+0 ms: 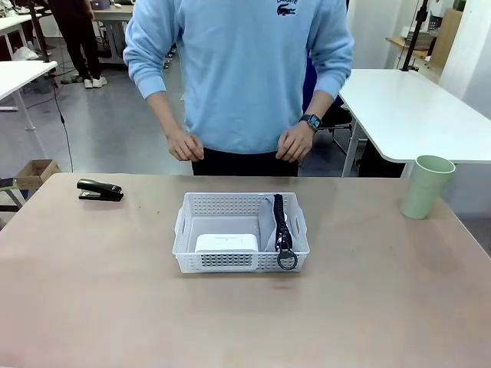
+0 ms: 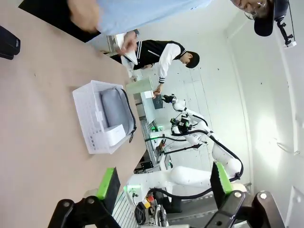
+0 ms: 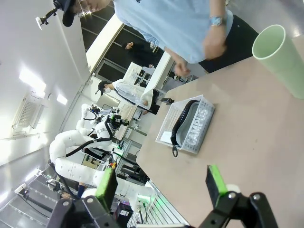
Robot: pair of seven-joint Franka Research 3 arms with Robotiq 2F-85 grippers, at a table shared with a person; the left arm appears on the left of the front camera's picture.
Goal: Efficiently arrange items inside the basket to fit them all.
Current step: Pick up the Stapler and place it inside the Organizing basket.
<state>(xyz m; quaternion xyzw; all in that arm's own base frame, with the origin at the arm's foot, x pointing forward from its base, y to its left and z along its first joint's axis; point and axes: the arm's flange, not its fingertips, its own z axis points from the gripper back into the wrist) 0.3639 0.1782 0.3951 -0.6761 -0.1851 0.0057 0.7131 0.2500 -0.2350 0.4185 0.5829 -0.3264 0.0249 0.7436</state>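
The white perforated basket sits mid-table. Inside it, a small white boxy device lies at the left. The grey pouch stands on edge against the right wall, its black strap draped over the front rim. A black stapler lies far left on the table, and a pale green cup stands far right. In the left wrist view my left gripper is open and well away from the basket. My right gripper is open too, high above the table, with the basket and cup beyond.
A person in a light blue sweatshirt stands at the far edge with both hands hanging just past the table. The bare tabletop stretches around the basket on all sides. Other tables and people are farther back.
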